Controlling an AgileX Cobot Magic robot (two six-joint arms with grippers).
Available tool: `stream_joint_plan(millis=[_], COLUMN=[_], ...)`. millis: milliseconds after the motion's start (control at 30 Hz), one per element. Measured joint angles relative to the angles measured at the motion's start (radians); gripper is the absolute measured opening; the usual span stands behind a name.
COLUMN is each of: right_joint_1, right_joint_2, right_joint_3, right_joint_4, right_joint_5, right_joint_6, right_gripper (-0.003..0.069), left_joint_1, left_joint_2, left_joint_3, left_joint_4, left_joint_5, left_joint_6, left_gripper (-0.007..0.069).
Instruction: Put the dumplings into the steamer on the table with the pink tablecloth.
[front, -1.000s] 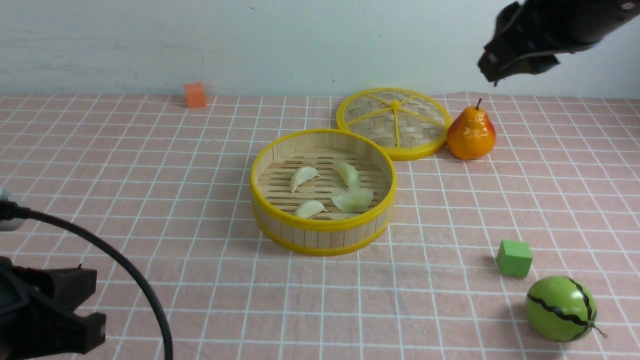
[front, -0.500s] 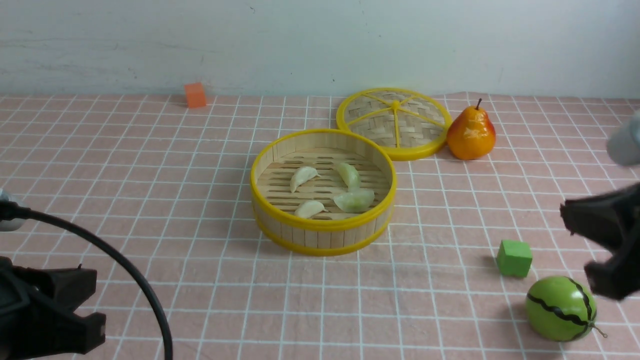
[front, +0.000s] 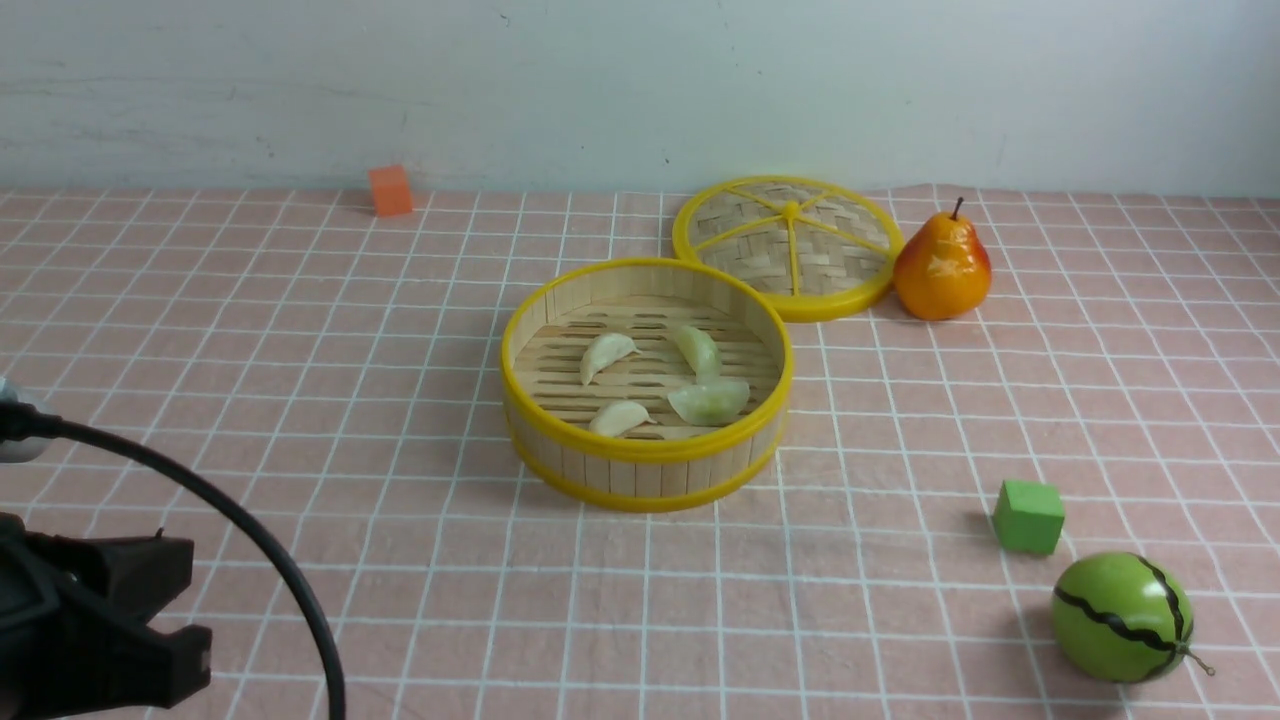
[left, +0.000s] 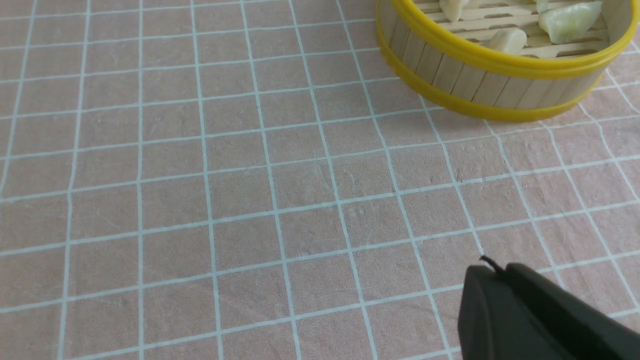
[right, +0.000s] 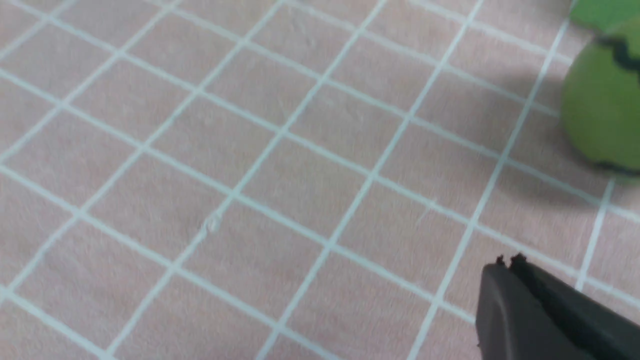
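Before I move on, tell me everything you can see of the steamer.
The steamer is a round, shallow basket of what looks like bamboo: upright slat wall, slatted floor, bright yellow rims top and bottom. It sits flat and uncovered on the pink tablecloth, mid-table. Four dumplings lie on its floor, two cream, two pale green. The woven lid lies close behind, to the right; contact cannot be judged.
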Motion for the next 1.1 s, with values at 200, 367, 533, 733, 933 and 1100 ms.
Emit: stream_joint_plan(millis=[200, 367, 533, 733, 933, 1100], right_joint_1=[-0.041, -0.161, -0.232, -0.235, -0.235, -0.235], right_joint_2=[-0.211, -0.441, -0.551, -0.667, -0.704, -0.704], right_joint_3=[0.069, 0.07, 0.07, 0.07, 0.063, 0.062], right_joint_4=[0.004, 0.004, -0.011, -0.108, -0.147, -0.151], right_joint_5=[-0.045, 0.003, 0.086, 0.227, 0.269, 0.274], right_joint_6=[0.012, 0.013, 0.015, 0.094, 0.213, 0.224], right_gripper=[-0.0011, -0.001, -0.001, -0.001, -0.001, -0.001], left_joint_1=[0.0, 0.0, 0.0, 0.0, 0.0, 0.0], left_joint_2=[0.0, 0.0, 0.0, 0.0, 0.0, 0.001], left_joint_3=[0.0, 0.0, 0.0, 0.0, 0.0, 0.0], left_joint_4=[0.0, 0.0, 0.0, 0.0, 0.0, 0.0], left_joint_5=[0.01, 0.027, 0.031, 0.034, 0.041, 0.051], left_joint_6=[0.0, 0.0, 0.0, 0.0, 0.0, 0.0], left_gripper=[0.0017, 0.0018, 0.0022, 0.0031, 0.0036, 0.0039])
